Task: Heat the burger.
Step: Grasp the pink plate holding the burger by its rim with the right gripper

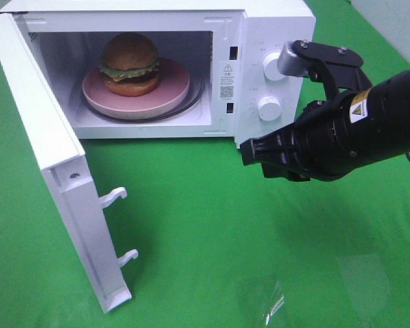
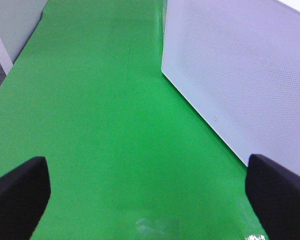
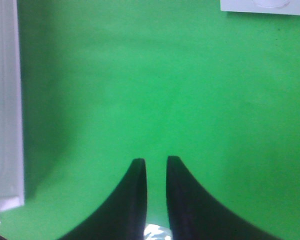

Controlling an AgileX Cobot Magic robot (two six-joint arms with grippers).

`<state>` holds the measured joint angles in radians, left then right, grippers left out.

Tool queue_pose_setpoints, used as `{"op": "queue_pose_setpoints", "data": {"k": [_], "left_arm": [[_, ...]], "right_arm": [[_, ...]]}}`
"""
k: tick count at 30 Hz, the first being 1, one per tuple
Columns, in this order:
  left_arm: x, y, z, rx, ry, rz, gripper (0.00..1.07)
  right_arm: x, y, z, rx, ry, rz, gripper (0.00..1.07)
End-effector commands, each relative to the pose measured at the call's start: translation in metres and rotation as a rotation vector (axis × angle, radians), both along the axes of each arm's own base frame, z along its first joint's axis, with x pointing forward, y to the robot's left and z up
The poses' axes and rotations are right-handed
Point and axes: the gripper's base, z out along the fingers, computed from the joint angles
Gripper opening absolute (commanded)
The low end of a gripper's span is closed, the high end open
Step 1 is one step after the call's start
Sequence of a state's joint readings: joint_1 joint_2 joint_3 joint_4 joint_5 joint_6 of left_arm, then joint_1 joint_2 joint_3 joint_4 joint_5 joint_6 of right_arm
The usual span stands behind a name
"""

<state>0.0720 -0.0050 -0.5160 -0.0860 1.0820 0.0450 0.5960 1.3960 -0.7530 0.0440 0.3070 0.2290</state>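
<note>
Burger set on a pink plate inside the open microwave.
The burger point(image 1: 129, 63) is shown with golden-brown bun halves, frilly green lettuce, a yellow cheese edge and a dark patty, upright on the pink plate point(image 1: 96, 94) in the microwave point(image 1: 277, 34), whose door point(image 1: 34, 123) is swung wide. The right gripper point(image 3: 155, 162) is held over the green table point(image 1: 225, 239), fingers narrowly parted and empty; the left gripper point(image 2: 146, 162) is spread wide, empty.

High cam looks down at microwave point(image 1: 249, 102) front; wrist cams close over mat point(image 1: 212, 225), shared by all.
</note>
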Motion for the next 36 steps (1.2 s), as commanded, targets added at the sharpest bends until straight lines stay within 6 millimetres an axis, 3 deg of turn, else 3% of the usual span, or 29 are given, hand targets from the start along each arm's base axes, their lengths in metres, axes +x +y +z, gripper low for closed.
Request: {"op": "queue_pose_setpoints", "data": {"k": [1, 10, 13, 16, 18, 20, 27, 29, 30, 31, 32, 33, 34, 35, 36], "left_arm": [[0.0, 0.0, 0.001, -0.003, -0.015, 0.001, 0.98], [0.0, 0.0, 0.001, -0.003, -0.015, 0.001, 0.98], [0.0, 0.0, 0.001, -0.003, -0.015, 0.001, 0.98], [0.0, 0.0, 0.001, -0.003, -0.015, 0.001, 0.98], [0.0, 0.0, 0.001, -0.003, -0.015, 0.001, 0.98], [0.0, 0.0, 0.001, -0.003, -0.015, 0.001, 0.98], [0.0, 0.0, 0.001, -0.003, -0.015, 0.001, 0.98], [0.0, 0.0, 0.001, -0.003, -0.015, 0.001, 0.98], [0.0, 0.0, 0.001, -0.003, -0.015, 0.001, 0.98], [0.0, 0.0, 0.001, -0.003, -0.015, 0.001, 0.98], [0.0, 0.0, 0.001, -0.003, -0.015, 0.001, 0.98], [0.0, 0.0, 0.001, -0.003, -0.015, 0.001, 0.98], [0.0, 0.0, 0.001, -0.003, -0.015, 0.001, 0.98], [0.0, 0.0, 0.001, -0.003, -0.015, 0.001, 0.98], [0.0, 0.0, 0.001, -0.003, -0.015, 0.001, 0.98]], "right_arm": [[0.001, -0.005, 0.009, -0.189, -0.048, 0.146, 0.17], [0.003, -0.006, 0.013, -0.417, -0.175, 0.444, 0.18], [0.004, -0.006, 0.013, -0.542, -0.264, 0.638, 0.19], [0.004, -0.006, 0.013, -0.579, -0.288, 0.694, 0.19], [0.004, -0.006, 0.013, -0.717, -0.381, 0.908, 0.19], [0.004, -0.005, 0.014, -0.777, -0.435, 0.999, 0.2], [0.008, -0.002, 0.017, -0.878, -0.565, 1.135, 0.25], [0.009, -0.001, 0.019, -0.871, -0.597, 1.116, 0.38], [0.009, -0.001, 0.019, -0.871, -0.597, 1.116, 0.38], [0.009, 0.0, 0.02, -0.853, -0.593, 1.089, 0.5], [0.009, 0.0, 0.02, -0.853, -0.593, 1.089, 0.5], [0.01, 0.0, 0.02, -0.832, -0.583, 1.059, 0.67], [0.01, 0.0, 0.02, -0.832, -0.583, 1.059, 0.67], [0.01, 0.0, 0.02, -0.815, -0.576, 1.034, 0.82], [0.01, 0.0, 0.02, -0.815, -0.576, 1.034, 0.82]]}}
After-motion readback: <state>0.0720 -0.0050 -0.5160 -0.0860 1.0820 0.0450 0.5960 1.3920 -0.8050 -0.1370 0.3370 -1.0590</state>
